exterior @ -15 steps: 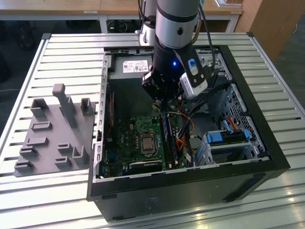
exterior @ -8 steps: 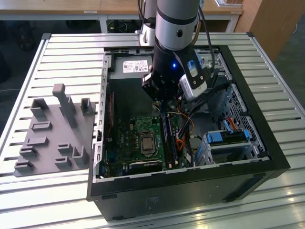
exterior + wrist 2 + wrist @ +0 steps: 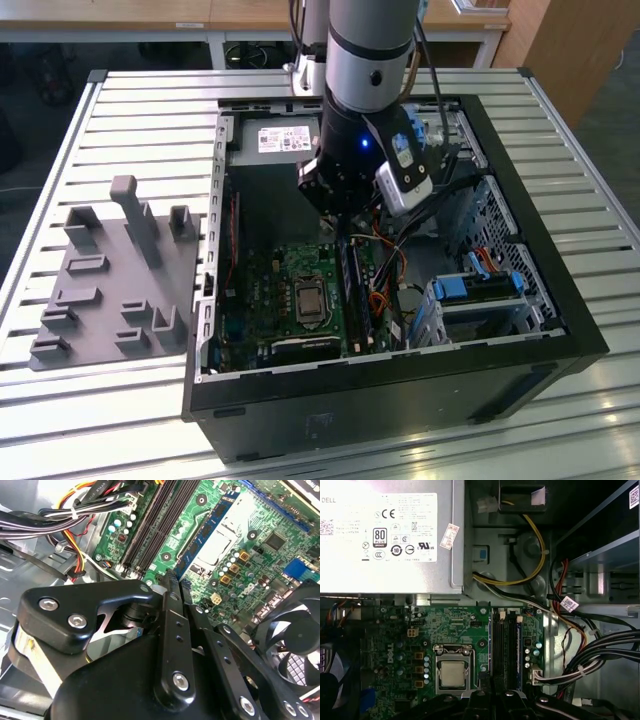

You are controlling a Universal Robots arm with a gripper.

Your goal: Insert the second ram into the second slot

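1. An open computer case (image 3: 400, 410) lay on a slatted metal desk (image 3: 150, 120) with its green circuit board (image 3: 260, 300) facing up. The arm (image 3: 370, 60) reached down into the case.
2. The claw (image 3: 174, 580) hung over one end of the black memory slots (image 3: 150, 527), its fingers drawn almost together, empty, near the memory stick (image 3: 206, 529).
3. In the second wrist view the stick, a blue board with dark chips, ran lengthwise away from the claw's tip. It lay between the slots and the processor socket (image 3: 220, 537); whether it touched a slot could not be told.
4. Bundled cables (image 3: 600, 650), some tied with white bands, crowded the side of the slots away from the socket.
5. A fan (image 3: 300, 640) sat near the claw on the socket's side. The power supply (image 3: 385, 535) bordered one end of the board.
6. Blue drive brackets (image 3: 480, 287) filled the case corner at the exterior view's right. A grey rack (image 3: 110, 290) stood on the desk at the exterior view's left, well apart from the claw.
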